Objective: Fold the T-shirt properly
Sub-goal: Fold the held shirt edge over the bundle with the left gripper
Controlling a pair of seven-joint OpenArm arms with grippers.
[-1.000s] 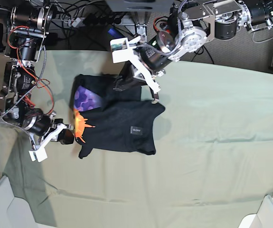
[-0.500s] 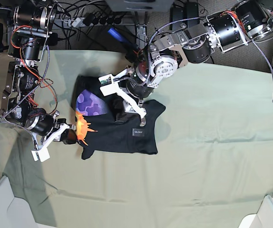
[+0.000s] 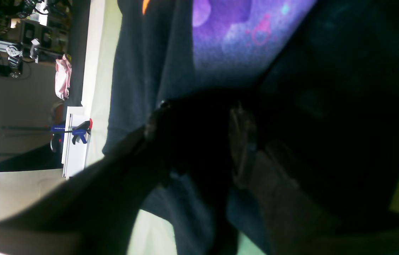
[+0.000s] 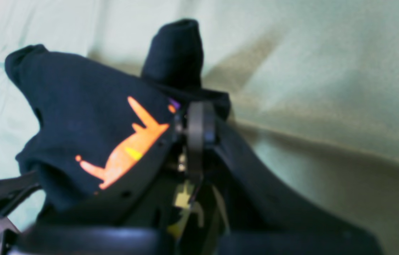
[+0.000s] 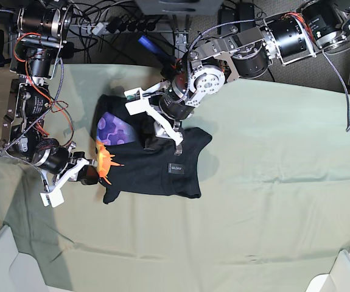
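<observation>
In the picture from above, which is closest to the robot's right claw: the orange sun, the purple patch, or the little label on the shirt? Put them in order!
From the right gripper:
1. Orange sun, right beside it at the shirt's edge.
2. Purple patch, farther up the shirt.
3. Little label, farthest, across the shirt's middle.

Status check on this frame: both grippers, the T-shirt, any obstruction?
Right gripper shut on T-shirt edge by the orange print. Left gripper down on the shirt's middle, jaws parted, grip unclear. Shirt partly folded on green table cloth. Nothing in the way.
</observation>
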